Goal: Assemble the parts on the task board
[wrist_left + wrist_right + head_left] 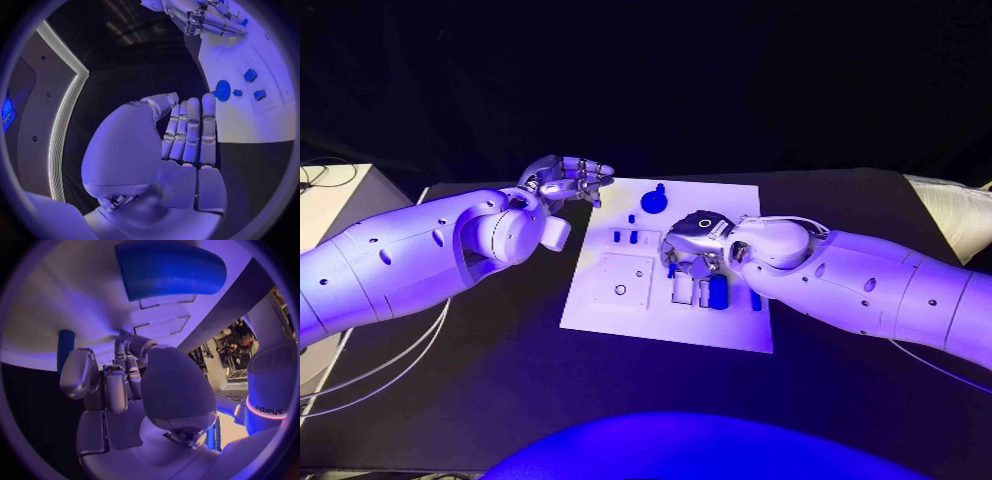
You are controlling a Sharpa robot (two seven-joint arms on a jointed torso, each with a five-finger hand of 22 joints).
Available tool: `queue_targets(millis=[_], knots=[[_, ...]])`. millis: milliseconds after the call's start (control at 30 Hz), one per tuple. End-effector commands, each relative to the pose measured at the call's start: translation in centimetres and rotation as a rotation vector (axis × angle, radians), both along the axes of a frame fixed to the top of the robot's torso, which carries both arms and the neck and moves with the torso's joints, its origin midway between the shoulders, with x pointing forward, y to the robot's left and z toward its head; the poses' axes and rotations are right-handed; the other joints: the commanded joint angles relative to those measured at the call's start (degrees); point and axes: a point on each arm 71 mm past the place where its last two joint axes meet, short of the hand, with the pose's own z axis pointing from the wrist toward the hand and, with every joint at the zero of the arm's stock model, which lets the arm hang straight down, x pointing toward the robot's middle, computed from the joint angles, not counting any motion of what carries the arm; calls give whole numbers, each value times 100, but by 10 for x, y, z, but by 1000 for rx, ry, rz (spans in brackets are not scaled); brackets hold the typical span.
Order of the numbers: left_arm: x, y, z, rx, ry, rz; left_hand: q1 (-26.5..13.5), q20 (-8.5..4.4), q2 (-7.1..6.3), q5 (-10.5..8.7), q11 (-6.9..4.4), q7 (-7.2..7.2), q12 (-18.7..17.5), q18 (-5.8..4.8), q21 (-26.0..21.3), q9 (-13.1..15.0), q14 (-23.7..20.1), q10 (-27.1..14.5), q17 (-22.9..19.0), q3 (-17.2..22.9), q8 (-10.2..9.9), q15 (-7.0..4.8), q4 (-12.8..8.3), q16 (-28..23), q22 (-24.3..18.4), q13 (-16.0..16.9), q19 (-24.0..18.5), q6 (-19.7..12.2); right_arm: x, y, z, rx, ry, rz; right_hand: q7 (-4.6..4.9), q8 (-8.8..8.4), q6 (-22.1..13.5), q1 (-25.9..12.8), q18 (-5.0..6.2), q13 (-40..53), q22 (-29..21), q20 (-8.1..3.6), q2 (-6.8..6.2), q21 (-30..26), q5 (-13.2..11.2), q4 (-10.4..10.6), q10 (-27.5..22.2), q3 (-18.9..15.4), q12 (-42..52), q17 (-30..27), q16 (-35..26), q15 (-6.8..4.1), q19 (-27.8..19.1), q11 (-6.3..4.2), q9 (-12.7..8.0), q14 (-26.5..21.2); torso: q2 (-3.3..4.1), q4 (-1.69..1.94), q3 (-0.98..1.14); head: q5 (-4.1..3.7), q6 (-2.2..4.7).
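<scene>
Working over the flat white task board in the middle of the black table.
My right hand hangs low above the small blue parts (whether it pinches one I cannot tell); my left hand, fingers straight and pressed together, hovers empty off the board's far left corner.

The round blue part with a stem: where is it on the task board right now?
In the head view the round blue part lies near the task board's far edge, just right of the left robot hand.
</scene>
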Motion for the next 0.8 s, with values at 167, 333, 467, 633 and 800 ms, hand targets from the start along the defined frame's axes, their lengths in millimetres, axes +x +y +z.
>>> queue_targets(millis=[167,333,467,633,800], knots=[[0,-2,1,-1,-6,-15,8,1,49,-1,11,-2,22,97,-30,-4,25,-39,-10,0,16,-10,-29,-34,-5,-8,12,-50,-2,1,-3,-11,17,14,1,46,79,43,84,9,688,0,126,16,-21,22,8,8,90,405,42,-49,15,-8,22,180,3,2,-1,2,3],[0,-1,1,2,-4,-14,8,1,49,-1,11,-2,22,97,-30,-4,25,-39,-10,0,16,-10,-29,-34,-5,-8,12,-50,-2,1,-4,-21,15,14,5,71,129,74,83,25,695,-6,174,29,-22,16,90,14,178,417,50,-59,21,-21,44,184,1,-6,-2,1,-4],[0,-1,1,3,-2,-13,15,-1,51,-1,12,-2,24,97,-29,-5,23,-45,-11,3,22,-10,-35,-38,-5,-11,12,-50,-1,1,-3,-20,0,5,11,79,146,39,82,26,698,-7,175,31,-23,38,98,-10,209,421,53,-57,24,-17,56,186,1,-3,1,-2,-6],[0,-1,1,5,-1,-12,14,-1,50,-1,13,-1,24,96,-29,-6,22,-48,-12,2,23,-9,-35,-40,-5,-12,12,-52,2,-1,-1,-13,-38,-32,18,45,113,-100,73,17,705,8,98,52,-13,119,58,-93,251,466,80,-27,41,-1,57,210,0,-5,1,-8,-3],[0,-1,1,6,-1,-11,13,0,49,-2,14,-1,24,96,-29,-6,21,-52,-12,1,24,-9,-35,-41,-5,-13,12,-53,5,-3,1,-2,-71,-69,11,18,122,-206,61,1,721,39,29,112,56,212,57,-117,313,509,106,15,75,-2,56,238,1,-7,3,-11,7]])
